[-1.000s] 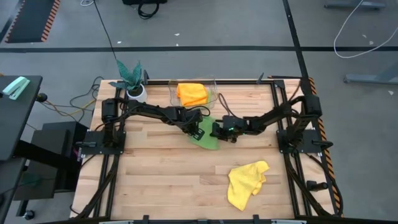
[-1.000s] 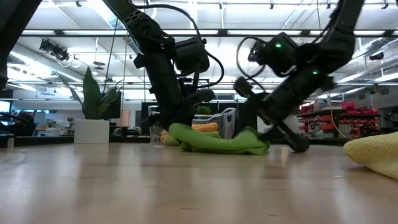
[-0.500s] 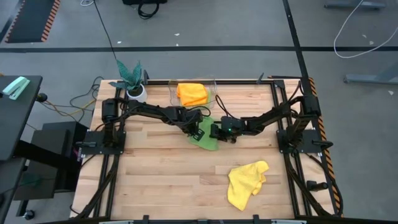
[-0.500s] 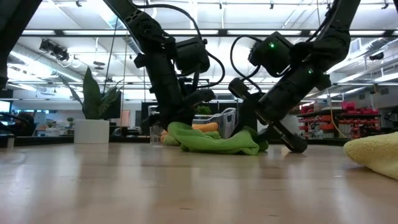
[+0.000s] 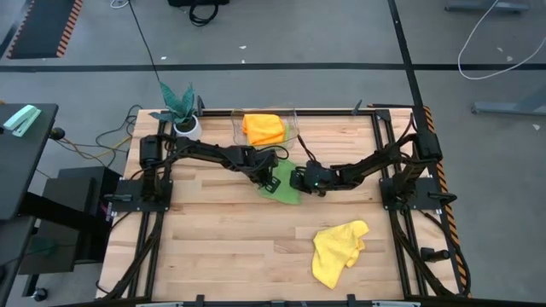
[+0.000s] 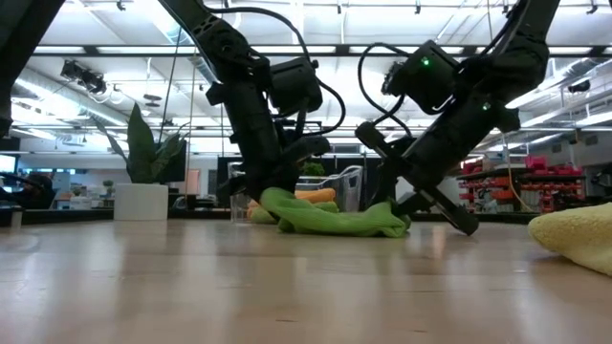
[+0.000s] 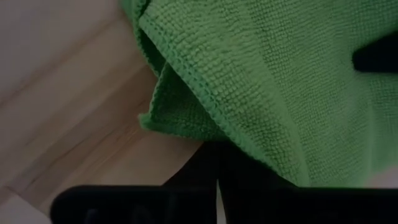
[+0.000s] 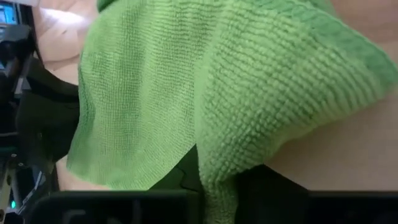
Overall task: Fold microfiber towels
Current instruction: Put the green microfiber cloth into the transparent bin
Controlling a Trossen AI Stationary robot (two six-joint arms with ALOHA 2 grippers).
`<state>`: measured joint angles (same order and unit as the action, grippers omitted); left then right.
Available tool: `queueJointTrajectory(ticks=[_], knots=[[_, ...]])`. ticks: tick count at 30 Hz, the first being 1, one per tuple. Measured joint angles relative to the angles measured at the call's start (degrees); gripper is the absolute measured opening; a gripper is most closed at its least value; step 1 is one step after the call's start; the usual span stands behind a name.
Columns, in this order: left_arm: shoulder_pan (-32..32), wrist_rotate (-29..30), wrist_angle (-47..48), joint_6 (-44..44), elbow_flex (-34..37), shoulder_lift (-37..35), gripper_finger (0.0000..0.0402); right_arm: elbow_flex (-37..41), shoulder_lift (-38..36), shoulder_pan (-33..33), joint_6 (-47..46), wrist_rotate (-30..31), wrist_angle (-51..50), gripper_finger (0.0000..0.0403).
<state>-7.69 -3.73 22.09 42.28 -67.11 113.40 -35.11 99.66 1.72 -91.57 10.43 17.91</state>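
While the green towel (image 5: pixel 287 183) is lying bunched between your two grippers, your left gripper (image 5: pixel 273 179) is pinching its one edge and your right gripper (image 5: pixel 299 181) is clamping the other. The yellow towel (image 5: pixel 337 251) is lying well apart, nearer your right arm.

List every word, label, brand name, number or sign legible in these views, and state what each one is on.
No text can be read in any view.
Green towel, yellow towel, orange towel: plain, no tags or print showing.
Plant pot: plain white.
Arms: only green indicator lights, no readable markings.
Shelves in the room behind the table: coloured items, too small and blurred to read.
Hazard-striped floor mat: stripes only, no words.
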Motion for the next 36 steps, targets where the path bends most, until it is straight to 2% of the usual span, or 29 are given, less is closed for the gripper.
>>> queueJointTrajectory(ticks=[7, 11, 15, 22, 28, 30, 36], knots=[[-0.1, -0.5, 0.6, -2.4, 0.3, -2.3, 0.0028, 0.2, -3.0, -3.3, 0.6, 6.7, -7.3, 0.0012], [-1.6, -0.9, 2.3, -4.0, 0.3, -5.7, 0.0025, 0.2, -5.3, -5.1, -0.1, 8.2, -12.7, 0.0014], [-2.9, 0.2, 5.5, -5.4, 0.3, -8.0, 0.0016, 0.3, -8.1, -6.2, -0.2, 11.4, -13.8, 0.0009], [-2.9, 1.4, 8.4, -8.3, 0.2, -14.8, 0.0012, 0.1, -13.3, -6.4, -0.3, 12.2, -20.0, 0.0009], [-4.5, 6.2, 10.8, -10.1, 0.0, -22.3, 0.0025, 0.1, -17.7, -6.0, 0.7, 14.2, -20.8, 0.0009], [-5.2, 8.8, 13.4, -10.0, 0.1, -23.9, 0.0026, -0.3, -18.9, -5.5, 2.3, 14.4, -21.2, 0.0009], [-7.9, 10.6, 17.2, -12.0, 0.1, -26.1, 0.0018, -5.8, -20.8, -2.7, 10.1, 14.4, -24.5, 0.0009]])
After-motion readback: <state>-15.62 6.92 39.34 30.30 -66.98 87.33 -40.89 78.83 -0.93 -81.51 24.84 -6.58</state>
